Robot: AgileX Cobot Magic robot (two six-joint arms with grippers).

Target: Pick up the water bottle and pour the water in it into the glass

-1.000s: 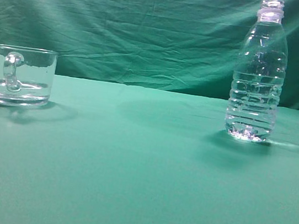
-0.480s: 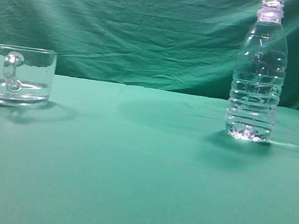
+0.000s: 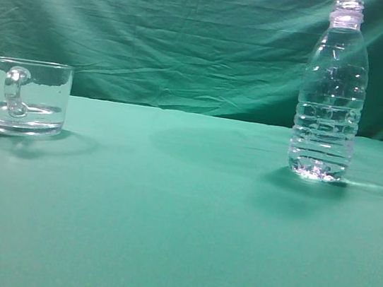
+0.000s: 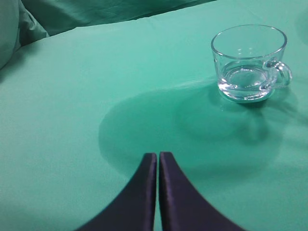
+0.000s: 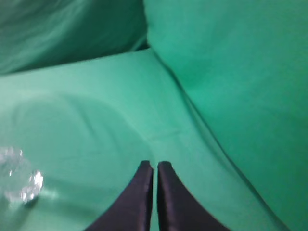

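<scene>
Two clear vessels, ribbed plastic water bottle [image 3: 330,99], smooth handled glass [image 3: 25,96]

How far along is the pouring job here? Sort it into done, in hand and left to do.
Done: grasping, lifting, pouring, setting the bottle back. The water bottle stands upright on the table, about half full, apart from the glass mug, which holds a shallow layer of water.
In hand: nothing; the left pincer and right pincer are shut and empty.
Left: nothing but the right arm's return to rest.
</scene>
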